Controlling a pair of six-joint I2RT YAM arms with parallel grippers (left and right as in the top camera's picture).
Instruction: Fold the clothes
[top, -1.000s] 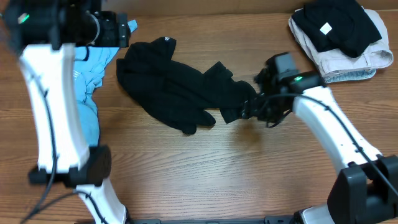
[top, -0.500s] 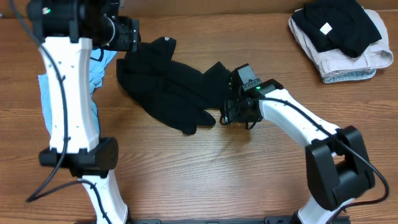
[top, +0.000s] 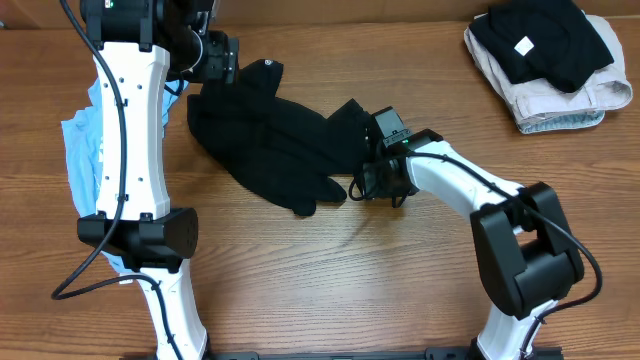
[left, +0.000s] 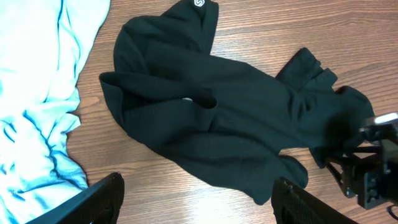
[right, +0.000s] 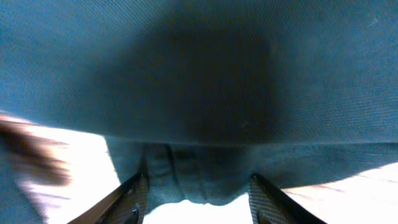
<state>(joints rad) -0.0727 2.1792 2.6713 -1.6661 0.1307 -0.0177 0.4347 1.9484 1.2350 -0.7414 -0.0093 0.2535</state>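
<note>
Crumpled black shirt (top: 265, 140) lies bunched at the upper middle of the wooden table (top: 330, 280), long axis running far-left to near-right, small white logo (top: 267, 65) at its far-left tip. Left gripper (left: 198, 186) hovers over that far-left edge, fingers spread wide with nothing between them, clear of the cloth. Right gripper (top: 368, 185) is low at the shirt's right edge. The wrist view shows a dark fabric fold between its fingers (right: 134, 196), jaws partway apart; can't tell whether it's clamped or just around the cloth. Light-blue tee (top: 78, 150) is rumpled at the table's left edge, just beside the shirt and partly under the left arm. Folded black garment (top: 540, 35) sits on a folded beige one (top: 565, 100) in the far-right corner, well apart. Bare wood runs along the whole near side and between shirt and stack.
</note>
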